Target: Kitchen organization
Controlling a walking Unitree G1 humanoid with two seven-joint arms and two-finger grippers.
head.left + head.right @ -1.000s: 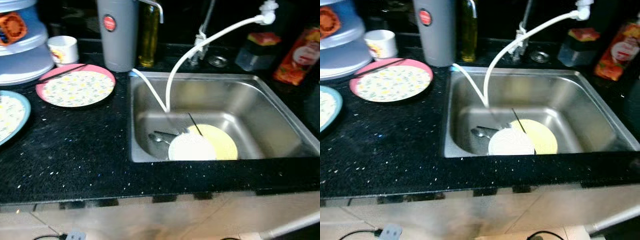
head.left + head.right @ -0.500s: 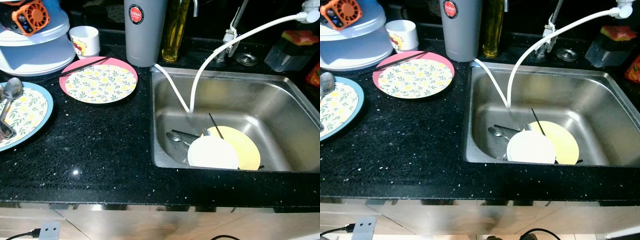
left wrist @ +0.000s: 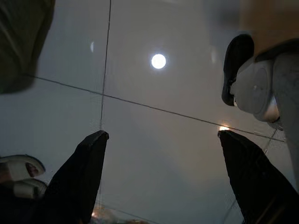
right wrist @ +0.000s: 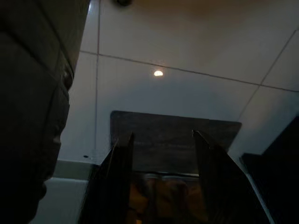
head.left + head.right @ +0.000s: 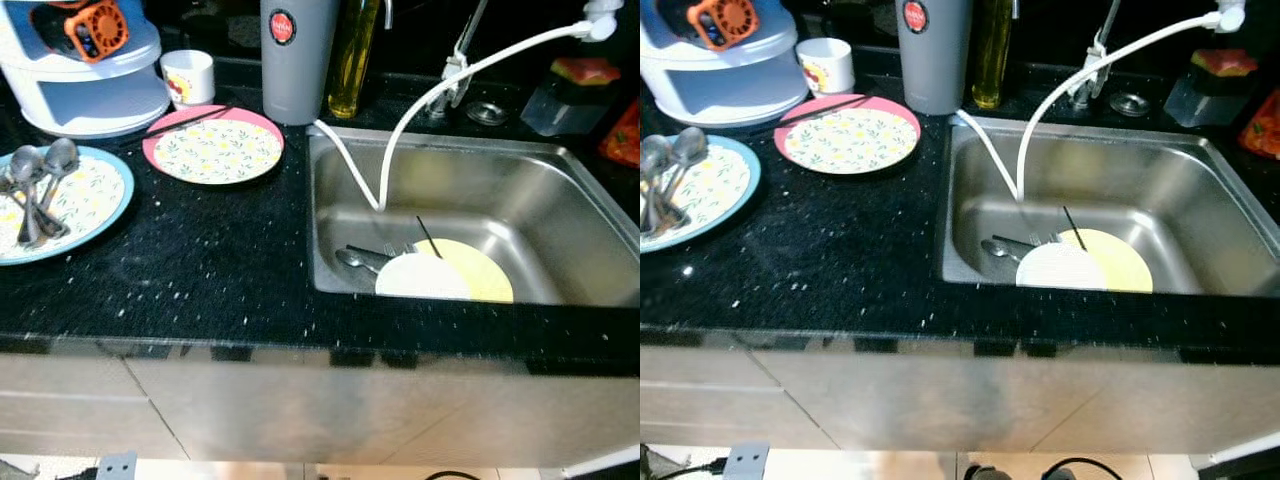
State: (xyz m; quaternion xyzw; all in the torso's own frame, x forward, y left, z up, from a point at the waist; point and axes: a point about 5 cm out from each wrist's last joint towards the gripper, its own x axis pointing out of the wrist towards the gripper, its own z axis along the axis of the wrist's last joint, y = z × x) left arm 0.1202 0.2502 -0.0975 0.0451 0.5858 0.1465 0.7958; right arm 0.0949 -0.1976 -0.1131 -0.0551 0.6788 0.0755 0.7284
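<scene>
A steel sink [image 5: 560,190] is set in a black speckled counter [image 5: 200,270]. In it lie a white plate [image 5: 420,280] over a yellow plate [image 5: 480,275], a spoon [image 5: 355,260] and a black chopstick [image 5: 427,236]. On the counter sit a pink floral plate [image 5: 214,150] with chopsticks across its rim and a blue-rimmed plate [image 5: 70,200] holding several spoons [image 5: 38,180]. My left gripper [image 3: 163,172] is open and hangs over tiled floor. My right gripper [image 4: 161,179] is open above a dark mat on the floor.
A white hose [image 5: 440,90] runs from the tap down into the sink. At the back stand a grey flask [image 5: 297,55], an oil bottle [image 5: 355,55], a white cup [image 5: 188,78] and a white and blue appliance [image 5: 85,70]. A sponge holder [image 5: 575,95] sits far right.
The camera has shifted: the whole scene sits higher and further right in the picture, and more of the blue-rimmed plate and cabinet front shows. The objects have not moved.
</scene>
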